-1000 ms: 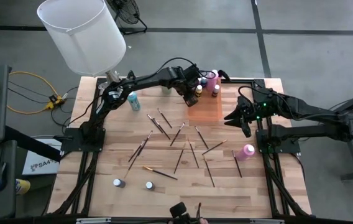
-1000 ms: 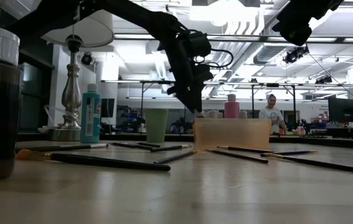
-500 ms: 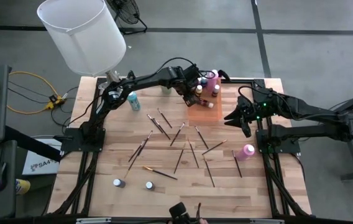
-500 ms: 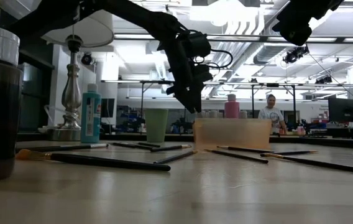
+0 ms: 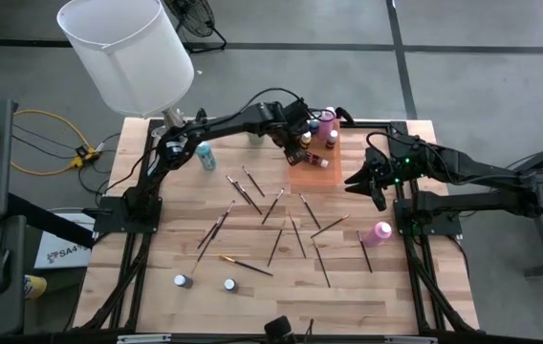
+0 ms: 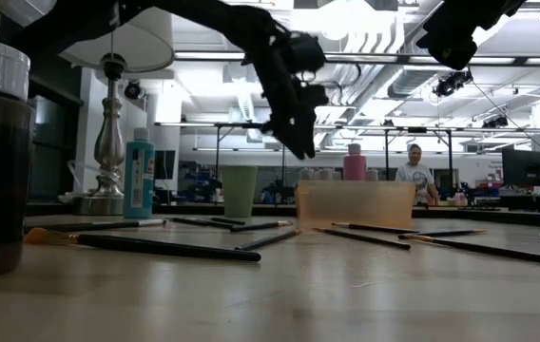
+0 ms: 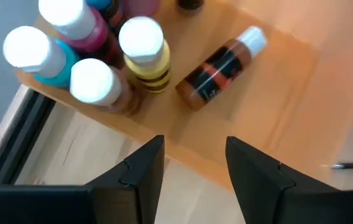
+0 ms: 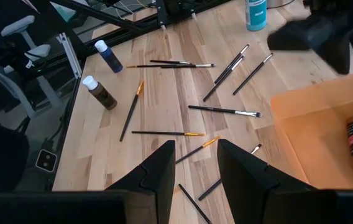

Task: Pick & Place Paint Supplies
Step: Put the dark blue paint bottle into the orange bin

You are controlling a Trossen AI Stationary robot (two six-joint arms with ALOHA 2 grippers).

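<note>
Wooden table (image 5: 252,277) is carrying scattered paintbrushes (image 5: 276,244). Left gripper (image 7: 192,165) is hovering open, holding nothing; brown paint bottle (image 7: 221,67) is lying just beyond its fingertips in the orange tray (image 7: 301,93). Right gripper (image 8: 195,168) is waiting open, empty.

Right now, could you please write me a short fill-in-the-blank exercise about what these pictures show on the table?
1. The brown bottle in the orange tray is lying on its ____.
2. The left gripper hangs over the tray with its fingers ____.
3. The pink bottle outside the tray lies nearest the ____ arm.
4. The loose brushes lie scattered on the ____.

Missing words: side; open; right; table
</note>
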